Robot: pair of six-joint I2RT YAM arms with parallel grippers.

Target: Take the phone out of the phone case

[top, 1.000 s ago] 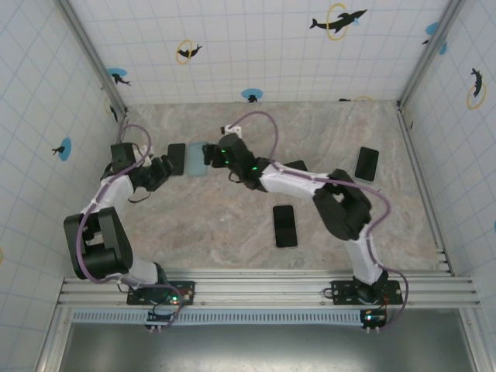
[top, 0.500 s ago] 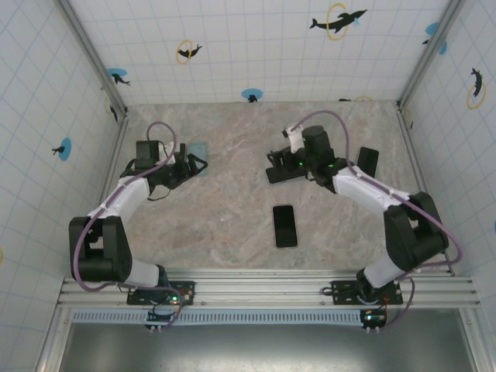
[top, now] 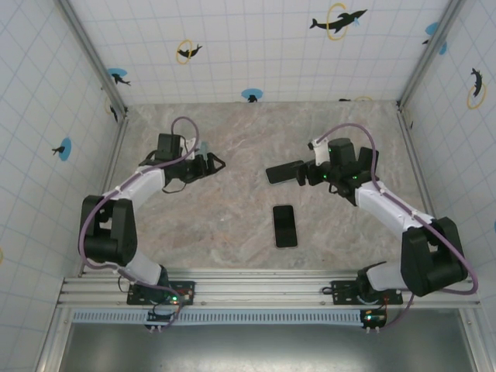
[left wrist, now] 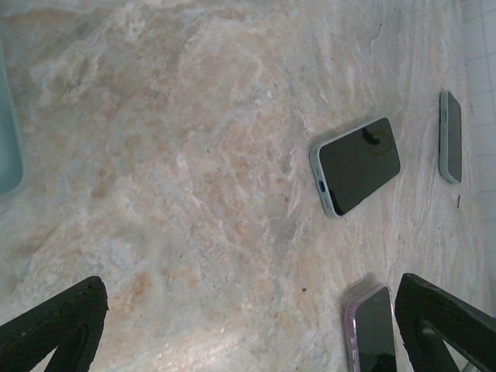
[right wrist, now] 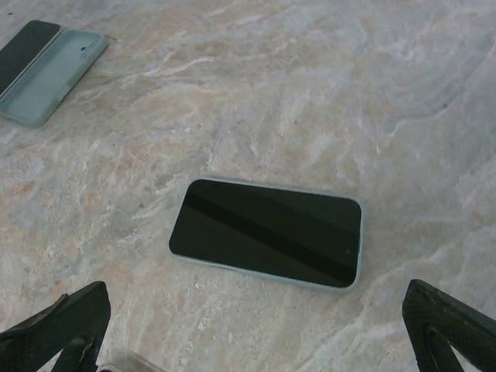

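Note:
A phone in a pale green case point(right wrist: 267, 232) lies flat on the marble, screen up, just ahead of my right gripper point(right wrist: 252, 345), which is open with nothing between its fingers. From above this phone point(top: 282, 172) lies just left of the right gripper point(top: 304, 173). My left gripper point(top: 215, 163) hangs open over bare table, also empty point(left wrist: 248, 345). The left wrist view has the same cased phone point(left wrist: 356, 165) further off. A phone in a clear purplish case point(top: 285, 225) lies mid-table, near the left gripper's right finger point(left wrist: 372, 333).
An empty teal case point(right wrist: 54, 74) lies beside a bare black phone point(right wrist: 27, 46) at the back left; the case's edge point(left wrist: 8, 139) shows by the left gripper. Another phone point(left wrist: 450, 136) lies at the far right. Tiled walls enclose the table.
The right gripper has swung from the teal case at the left back to the right, stopping by the green-cased phone. The left gripper has moved right, off the teal case, toward the table's middle.

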